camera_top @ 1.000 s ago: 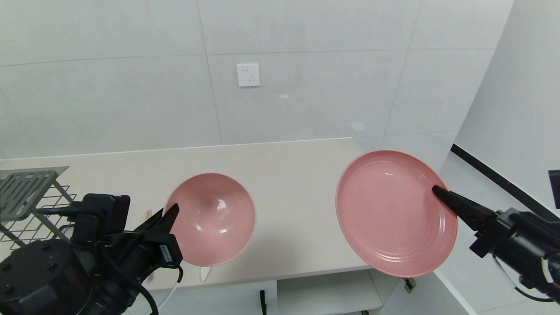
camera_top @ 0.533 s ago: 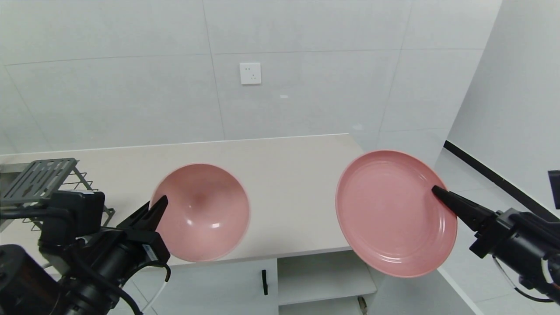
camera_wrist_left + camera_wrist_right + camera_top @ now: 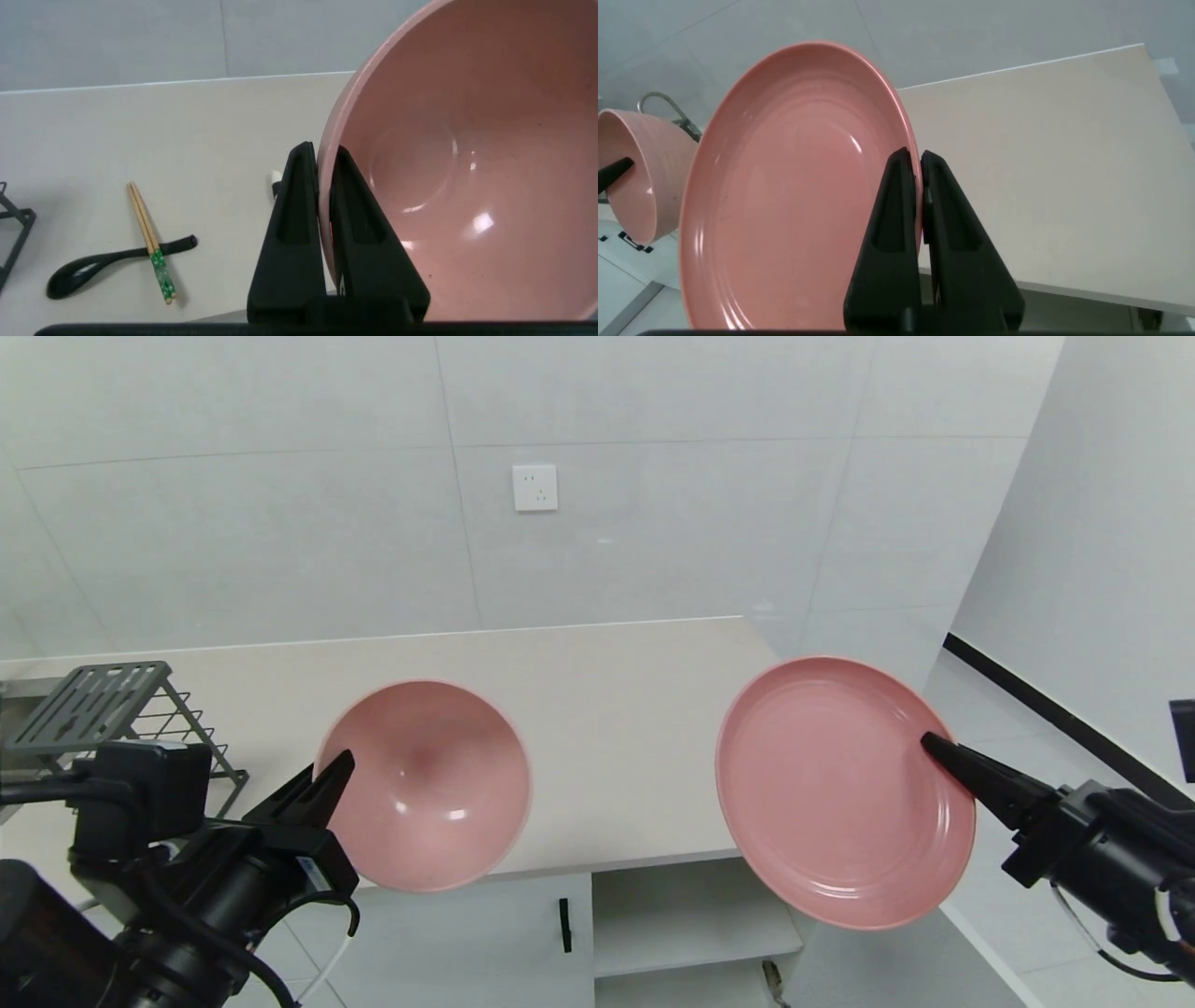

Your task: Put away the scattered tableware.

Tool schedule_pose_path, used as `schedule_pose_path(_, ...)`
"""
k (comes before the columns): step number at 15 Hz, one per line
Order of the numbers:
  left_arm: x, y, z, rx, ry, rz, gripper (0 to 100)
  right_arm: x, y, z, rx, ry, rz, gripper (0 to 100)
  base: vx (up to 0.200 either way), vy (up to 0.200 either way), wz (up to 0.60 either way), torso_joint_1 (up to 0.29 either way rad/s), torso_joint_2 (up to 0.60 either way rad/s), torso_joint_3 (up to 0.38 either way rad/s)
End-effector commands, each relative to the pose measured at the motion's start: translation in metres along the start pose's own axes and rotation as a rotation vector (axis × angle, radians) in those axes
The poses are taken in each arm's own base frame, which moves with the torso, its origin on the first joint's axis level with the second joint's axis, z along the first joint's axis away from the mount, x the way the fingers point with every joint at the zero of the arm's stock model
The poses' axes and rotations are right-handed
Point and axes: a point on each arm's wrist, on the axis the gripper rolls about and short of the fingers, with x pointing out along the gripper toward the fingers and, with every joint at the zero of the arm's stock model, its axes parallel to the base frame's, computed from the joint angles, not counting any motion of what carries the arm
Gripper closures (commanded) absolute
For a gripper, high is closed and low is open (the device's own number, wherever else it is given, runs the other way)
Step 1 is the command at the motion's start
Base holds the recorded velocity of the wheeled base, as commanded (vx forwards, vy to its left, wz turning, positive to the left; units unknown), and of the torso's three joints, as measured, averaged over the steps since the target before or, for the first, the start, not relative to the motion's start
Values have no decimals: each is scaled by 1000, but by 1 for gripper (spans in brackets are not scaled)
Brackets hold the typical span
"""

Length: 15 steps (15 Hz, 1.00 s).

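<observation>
My left gripper (image 3: 336,775) is shut on the rim of a pink bowl (image 3: 431,784), held tilted above the front of the counter (image 3: 607,709). In the left wrist view the bowl (image 3: 467,168) sits clamped between my fingers (image 3: 299,224). My right gripper (image 3: 929,744) is shut on the rim of a pink plate (image 3: 831,784), held nearly on edge past the counter's right end. The right wrist view shows the plate (image 3: 785,205) gripped at its rim and the bowl (image 3: 631,168) farther off. A pair of chopsticks (image 3: 149,243) and a black spoon (image 3: 103,268) lie on the counter.
A grey wire dish rack (image 3: 103,709) stands at the counter's left end. Below the counter front are a cabinet door with a black handle (image 3: 563,924) and an open shelf (image 3: 691,915). A tiled wall with a socket (image 3: 534,487) rises behind.
The head camera has shifted, so counter and rack sit differently in the picture. The left gripper with the bowl has moved left and slightly up. The right gripper and plate have stayed put.
</observation>
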Motion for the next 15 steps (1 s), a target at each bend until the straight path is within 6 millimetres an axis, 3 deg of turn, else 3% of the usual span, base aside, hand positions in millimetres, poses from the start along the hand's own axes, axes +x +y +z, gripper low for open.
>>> schedule_pose_path(1, 0, 0, 0, 0, 2, -1, 100, 0, 0, 0, 0, 1, 2, 100, 0, 0, 0, -178, 354, 168)
schedule_pose_path(14, -3, -5, 0, -5, 2, -33, 100, 1, 0, -2, 2, 11, 1, 100, 0, 0, 0, -136, 271, 138)
schedule_pose_path(15, -2, -5, -1, -6, 3, -32, 100, 1, 0, -2, 3, 9, 2, 100, 0, 0, -600, -36, 71, 41)
